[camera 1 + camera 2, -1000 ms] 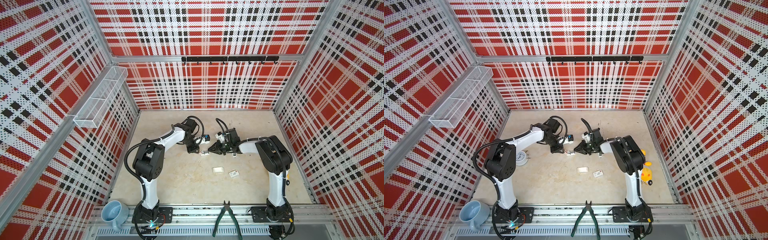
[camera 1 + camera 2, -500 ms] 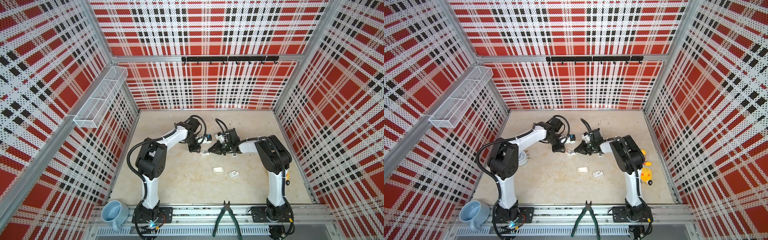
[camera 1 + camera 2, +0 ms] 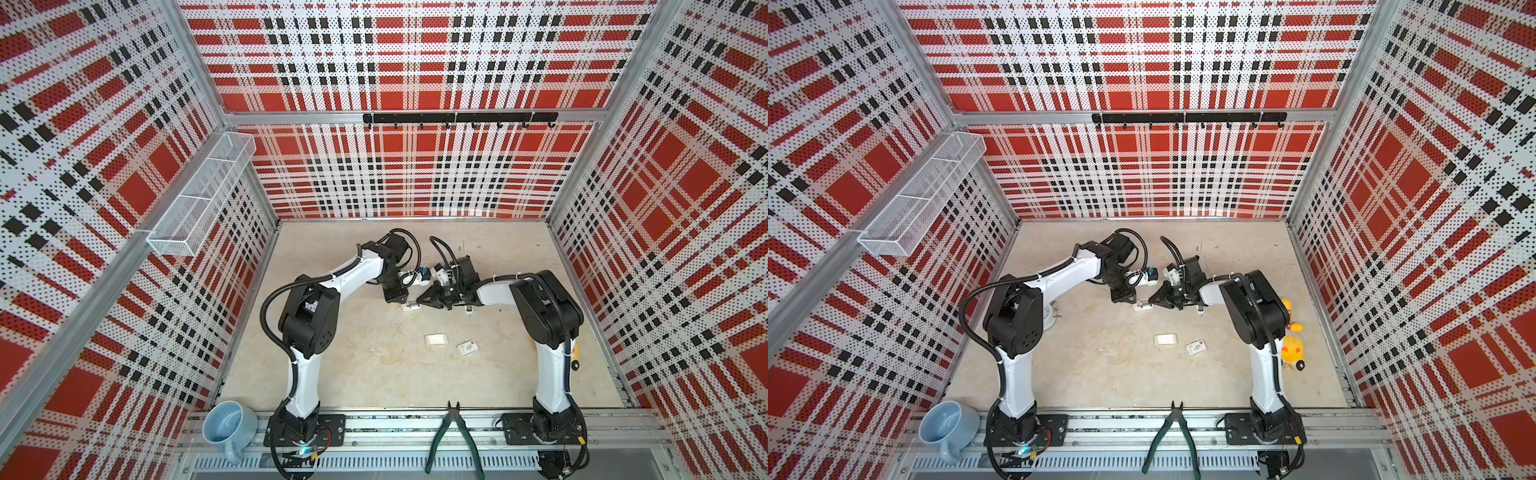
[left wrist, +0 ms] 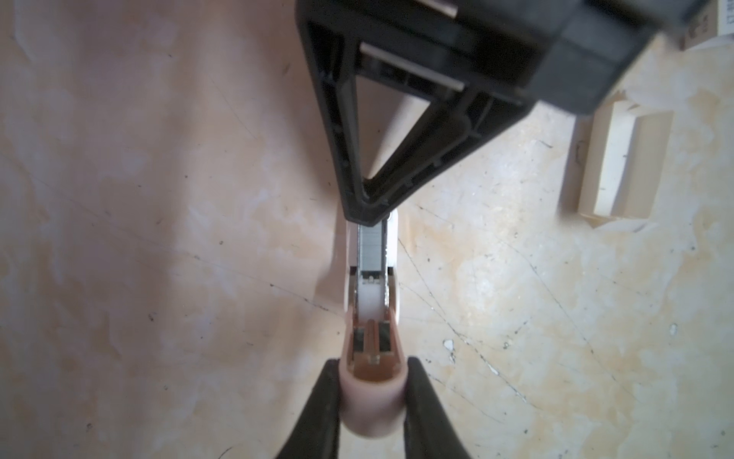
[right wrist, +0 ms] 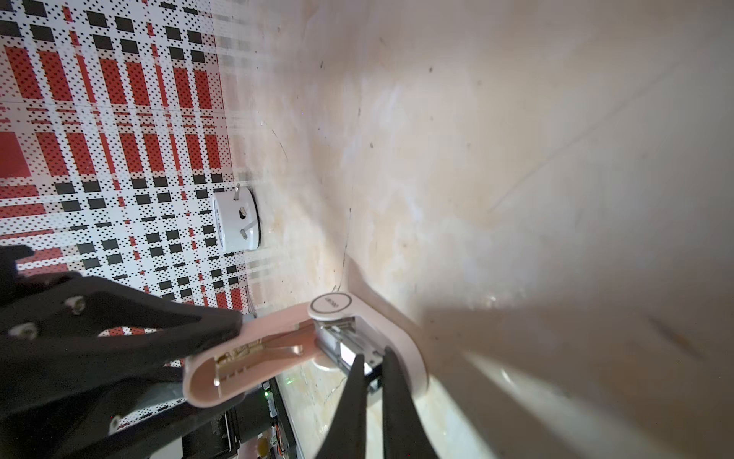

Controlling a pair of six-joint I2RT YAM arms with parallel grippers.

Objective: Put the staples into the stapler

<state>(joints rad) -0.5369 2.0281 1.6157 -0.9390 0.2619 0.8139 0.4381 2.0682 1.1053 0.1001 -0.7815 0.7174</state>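
The pink-and-white stapler [image 4: 373, 413] lies open on the floor in mid-cell, small in both top views [image 3: 410, 306] [image 3: 1142, 307]. My left gripper [image 4: 371, 381] is shut on the rounded end of its raised pink lid [image 5: 258, 345]. A grey strip of staples [image 4: 371, 250] lies in the metal magazine. My right gripper [image 5: 372, 357] is shut, and its tips [image 4: 365, 210] press onto the far end of that strip. In a top view the two grippers, left [image 3: 394, 293] and right [image 3: 422, 302], meet tip to tip over the stapler.
A white cardboard tray [image 3: 436, 339] and a white sleeve with a red mark [image 3: 467, 347] lie nearer the front. Green pliers [image 3: 455, 436] and a blue mug [image 3: 228, 424] rest on the front rail. A yellow duck [image 3: 1292, 349] sits behind the right arm, and a white round device [image 5: 238, 222] stands by the left wall.
The left arm's elbow has swung slightly to the right while its gripper kept the lid. The right jaws have closed the last bit over the magazine.
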